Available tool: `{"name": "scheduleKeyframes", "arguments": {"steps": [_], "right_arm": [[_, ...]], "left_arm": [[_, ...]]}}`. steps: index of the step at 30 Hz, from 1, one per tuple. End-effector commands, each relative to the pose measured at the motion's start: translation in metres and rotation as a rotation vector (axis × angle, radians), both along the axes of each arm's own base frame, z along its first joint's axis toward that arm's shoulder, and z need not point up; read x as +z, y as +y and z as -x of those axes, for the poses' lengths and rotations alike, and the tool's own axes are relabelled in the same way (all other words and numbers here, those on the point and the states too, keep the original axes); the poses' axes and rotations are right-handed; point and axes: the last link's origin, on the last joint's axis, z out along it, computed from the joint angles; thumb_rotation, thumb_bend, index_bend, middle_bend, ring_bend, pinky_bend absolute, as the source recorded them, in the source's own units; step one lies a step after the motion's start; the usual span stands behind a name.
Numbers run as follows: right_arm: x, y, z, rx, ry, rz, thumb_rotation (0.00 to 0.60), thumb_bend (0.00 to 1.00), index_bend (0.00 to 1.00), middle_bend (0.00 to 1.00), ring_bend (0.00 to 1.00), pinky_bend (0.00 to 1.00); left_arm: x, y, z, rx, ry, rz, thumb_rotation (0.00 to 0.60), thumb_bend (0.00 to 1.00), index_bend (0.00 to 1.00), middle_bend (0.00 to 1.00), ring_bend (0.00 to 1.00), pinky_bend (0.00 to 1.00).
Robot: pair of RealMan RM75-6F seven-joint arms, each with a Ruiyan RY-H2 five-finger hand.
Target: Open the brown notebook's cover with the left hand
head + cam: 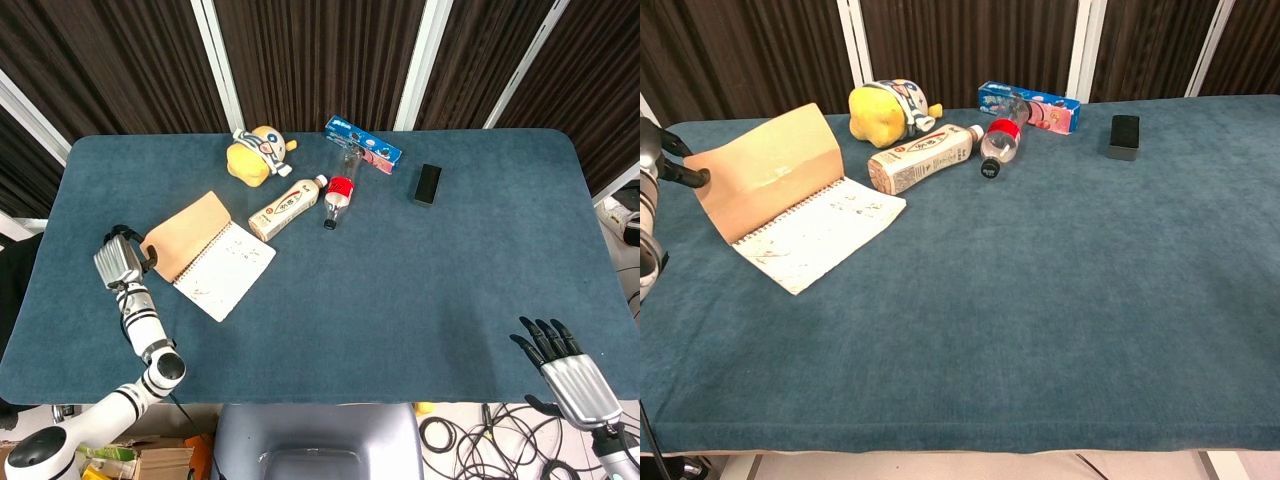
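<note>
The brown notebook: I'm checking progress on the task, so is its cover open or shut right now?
Open. The brown cover stands lifted off the white page, held at its edge by the left hand.

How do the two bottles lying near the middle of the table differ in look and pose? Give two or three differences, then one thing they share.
The beige bottle is opaque with a printed wrap along its body; the clear bottle is see-through with a red label band. The beige bottle's cap is white, while the clear bottle's cap is dark. The beige bottle's cap points toward the back of the table; the clear bottle's cap points toward the robot. Both lie on their sides on the blue table.
</note>
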Motion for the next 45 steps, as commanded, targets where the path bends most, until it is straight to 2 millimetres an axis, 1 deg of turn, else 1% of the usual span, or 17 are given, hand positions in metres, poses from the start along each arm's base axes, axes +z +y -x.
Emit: {"name": "scheduleKeyframes", "arguments": {"steps": [1, 4, 7, 10, 12, 14, 15, 23, 30, 33, 35, 37, 38, 40, 41, 44, 45], "right_arm": [[0.0, 0.0, 0.0, 0.0, -0.001, 0.001, 0.6, 0.0, 0.18, 0.0, 0.0, 0.02], [0.001, 0.0, 0.0, 0.002, -0.003, 0.004, 0.6, 0.0, 0.18, 0.0, 0.0, 0.02], [0.001, 0.001, 0.0, 0.005, -0.006, 0.003, 0.6, 0.0, 0.18, 0.0, 0.0, 0.02], [0.001, 0.001, 0.0, 0.006, -0.005, 0.0, 0.6, 0.0, 0.18, 0.0, 0.0, 0.02], [0.0, 0.001, 0.0, 0.006, -0.004, -0.001, 0.6, 0.0, 0.18, 0.0, 0.0, 0.02], [0.0, 0.001, 0.0, 0.006, -0.003, -0.003, 0.6, 0.0, 0.18, 0.0, 0.0, 0.02], [0.0, 0.001, 0.0, 0.006, -0.003, -0.003, 0.6, 0.0, 0.18, 0.0, 0.0, 0.02], [0.0, 0.001, 0.0, 0.004, -0.001, -0.002, 0.6, 0.0, 0.18, 0.0, 0.0, 0.02], [-0.001, 0.0, 0.0, 0.004, 0.001, -0.002, 0.6, 0.0, 0.18, 0.0, 0.0, 0.02], [-0.001, 0.0, 0.0, 0.005, 0.002, 0.001, 0.6, 0.0, 0.18, 0.0, 0.0, 0.02], [-0.002, 0.0, 0.0, 0.007, 0.002, 0.004, 0.6, 0.0, 0.18, 0.0, 0.0, 0.02], [-0.002, 0.0, -0.001, 0.013, 0.0, 0.011, 0.6, 0.0, 0.15, 0.0, 0.0, 0.02], [-0.003, 0.0, -0.001, 0.016, -0.001, 0.015, 0.6, 0.0, 0.12, 0.0, 0.0, 0.02], [-0.003, 0.002, -0.002, 0.027, -0.003, 0.029, 0.6, 0.0, 0.07, 0.0, 0.0, 0.02], [-0.003, 0.003, -0.002, 0.034, -0.005, 0.04, 0.6, 0.0, 0.03, 0.0, 0.0, 0.02], [-0.002, 0.005, -0.003, 0.049, -0.018, 0.07, 0.6, 0.0, 0.0, 0.0, 0.0, 0.02], [-0.002, 0.006, -0.003, 0.056, -0.025, 0.085, 0.6, 0.0, 0.0, 0.0, 0.0, 0.02]], "left_arm": [[-0.001, -0.001, 0.003, -0.008, 0.036, -0.006, 0.6, 0.49, 0.7, 0.25, 0.23, 0.39], [-0.003, -0.001, 0.008, 0.003, 0.06, 0.006, 0.6, 0.49, 0.69, 0.25, 0.22, 0.39], [-0.006, -0.002, 0.015, 0.009, 0.066, 0.028, 0.6, 0.49, 0.6, 0.22, 0.2, 0.39], [-0.011, -0.003, 0.021, 0.001, 0.04, 0.066, 0.6, 0.48, 0.42, 0.13, 0.15, 0.37], [-0.013, -0.003, 0.024, -0.007, 0.038, 0.09, 0.6, 0.47, 0.23, 0.04, 0.09, 0.35], [-0.013, -0.004, 0.026, -0.022, 0.044, 0.107, 0.6, 0.45, 0.07, 0.0, 0.03, 0.33], [-0.013, -0.004, 0.027, -0.029, 0.048, 0.113, 0.6, 0.44, 0.02, 0.0, 0.01, 0.33], [-0.003, -0.01, 0.026, -0.163, 0.131, 0.109, 0.6, 0.35, 0.0, 0.0, 0.0, 0.33], [0.028, -0.017, 0.017, -0.343, 0.339, 0.018, 0.6, 0.31, 0.0, 0.0, 0.0, 0.31], [0.041, -0.025, 0.013, -0.433, 0.389, -0.015, 0.6, 0.3, 0.0, 0.0, 0.0, 0.3], [0.046, -0.034, 0.011, -0.488, 0.402, -0.022, 0.6, 0.3, 0.0, 0.0, 0.0, 0.3], [0.052, -0.051, 0.009, -0.567, 0.425, -0.004, 0.6, 0.3, 0.0, 0.0, 0.0, 0.3], [0.055, -0.061, 0.007, -0.595, 0.445, 0.005, 0.6, 0.31, 0.0, 0.0, 0.0, 0.3], [0.06, -0.089, 0.006, -0.669, 0.51, 0.059, 0.6, 0.31, 0.0, 0.0, 0.0, 0.29], [0.064, -0.108, 0.006, -0.692, 0.558, 0.096, 0.6, 0.31, 0.0, 0.0, 0.0, 0.29], [0.072, -0.154, 0.011, -0.671, 0.67, 0.193, 0.6, 0.32, 0.0, 0.0, 0.0, 0.27], [0.075, -0.175, 0.012, -0.652, 0.688, 0.236, 0.6, 0.32, 0.0, 0.0, 0.0, 0.26]]}}
